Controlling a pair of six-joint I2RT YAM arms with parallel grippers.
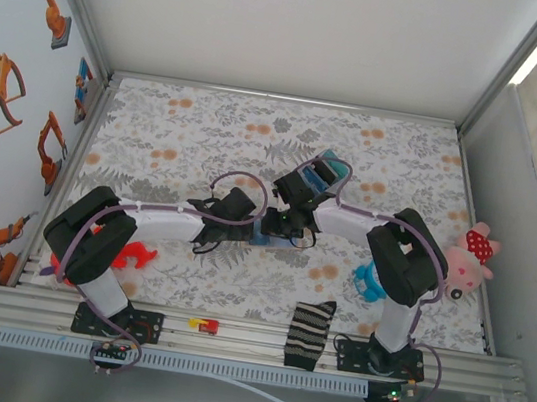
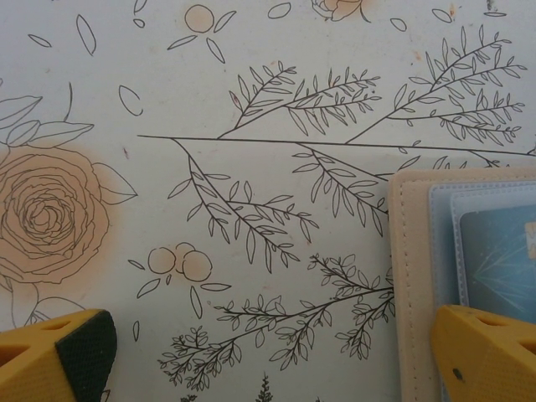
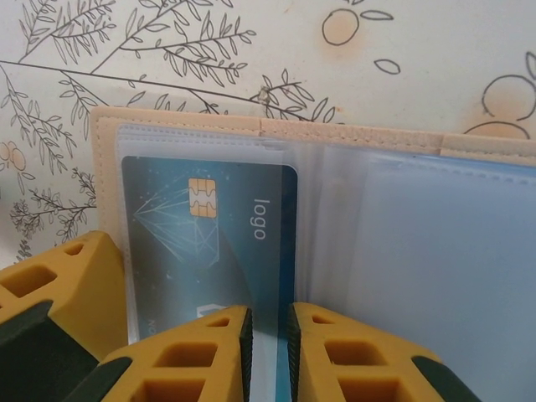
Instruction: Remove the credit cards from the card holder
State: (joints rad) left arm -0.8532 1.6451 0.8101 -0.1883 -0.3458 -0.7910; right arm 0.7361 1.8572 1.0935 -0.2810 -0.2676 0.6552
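Note:
The card holder point(image 3: 188, 124) lies open on the flowered cloth, with a tan stitched border and clear sleeves over light blue panels. A dark blue credit card point(image 3: 209, 243) with a gold chip and the word "logo" sits in the left sleeve. My right gripper point(image 3: 268, 316) points down at it, its pads drawn close around the card's right edge. My left gripper point(image 2: 272, 328) is spread wide. Its right finger point(image 2: 486, 352) rests on the card holder point(image 2: 410, 276), and its left finger is over bare cloth. From above, both grippers point(image 1: 249, 227) point(image 1: 287, 224) meet over the holder point(image 1: 273, 240).
A blue, teal and black block point(image 1: 326, 169) sits just behind the right arm. A red toy point(image 1: 134, 257), a blue toy point(image 1: 370, 280), a pink plush point(image 1: 469, 256), a striped sock point(image 1: 309, 334) and a small red-yellow piece point(image 1: 204, 325) lie near the front and right edges.

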